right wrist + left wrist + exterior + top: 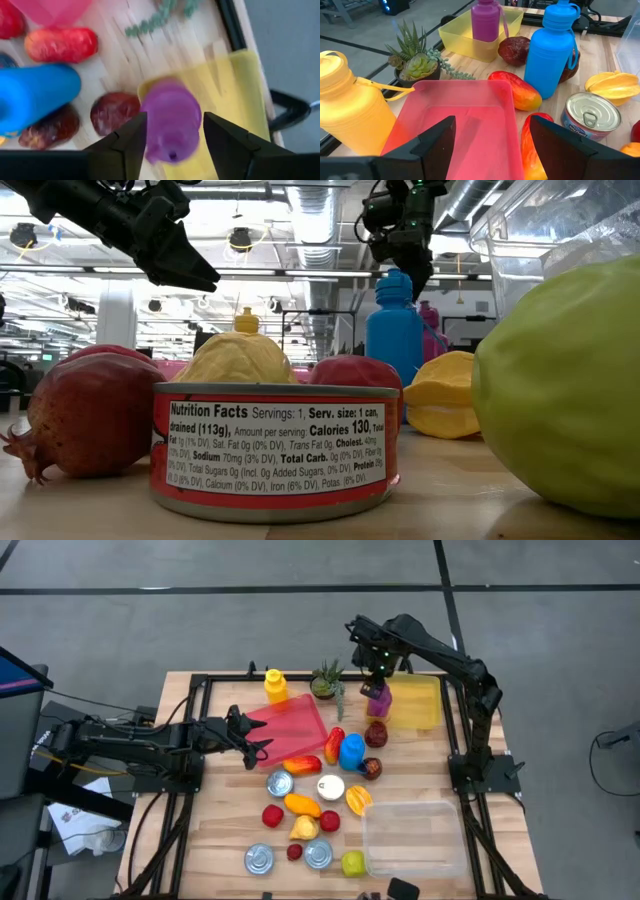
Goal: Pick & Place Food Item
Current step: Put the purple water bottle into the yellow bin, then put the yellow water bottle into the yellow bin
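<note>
My right gripper (380,668) (174,120) hangs open, pointing down, above a purple bottle (377,700) (170,122). The bottle stands upright on its base in the near-left corner of a yellow tray (420,705) (465,42). My fingers stand on either side of the bottle top without touching it. My left gripper (262,748) (492,135) is open and level over the left part of a pink tray (295,720) (465,120). Loose food lies between the trays and the near edge, among it a red-orange mango (302,764) (517,90) and a dark pomegranate (376,734) (515,50).
A blue bottle (351,750) stands beside the mango. A yellow bottle (275,686) and a potted succulent (325,680) stand at the far edge. Cans (279,783), star fruit (358,800) and other fruit crowd the middle. A clear container (415,835) sits near right.
</note>
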Robot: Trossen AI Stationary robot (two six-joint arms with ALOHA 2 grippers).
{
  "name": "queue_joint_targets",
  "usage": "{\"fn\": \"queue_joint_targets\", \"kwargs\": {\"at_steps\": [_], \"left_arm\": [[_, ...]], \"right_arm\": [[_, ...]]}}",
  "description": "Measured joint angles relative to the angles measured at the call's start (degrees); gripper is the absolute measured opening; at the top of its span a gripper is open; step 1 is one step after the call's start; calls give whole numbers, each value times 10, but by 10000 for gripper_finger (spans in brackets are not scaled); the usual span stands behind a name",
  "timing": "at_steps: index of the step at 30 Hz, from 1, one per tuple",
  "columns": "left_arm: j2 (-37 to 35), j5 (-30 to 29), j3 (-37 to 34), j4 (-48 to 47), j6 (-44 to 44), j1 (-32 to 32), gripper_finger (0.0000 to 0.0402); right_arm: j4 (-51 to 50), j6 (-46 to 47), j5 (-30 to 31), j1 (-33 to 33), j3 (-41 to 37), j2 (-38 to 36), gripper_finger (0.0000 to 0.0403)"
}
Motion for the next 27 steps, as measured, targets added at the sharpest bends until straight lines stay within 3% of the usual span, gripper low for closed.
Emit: {"fn": "queue_joint_targets", "kwargs": {"at_steps": [9,18,27], "left_arm": [[0,-16,0,15,21,18,250],[0,-17,0,50,46,37,250],[0,-17,0,56,46,37,250]], "right_arm": [[176,-58,-3,74,0,0,205],[476,-55,-174,159,0,-1,197],[738,-49,-192,240,0,-1,196]]}}
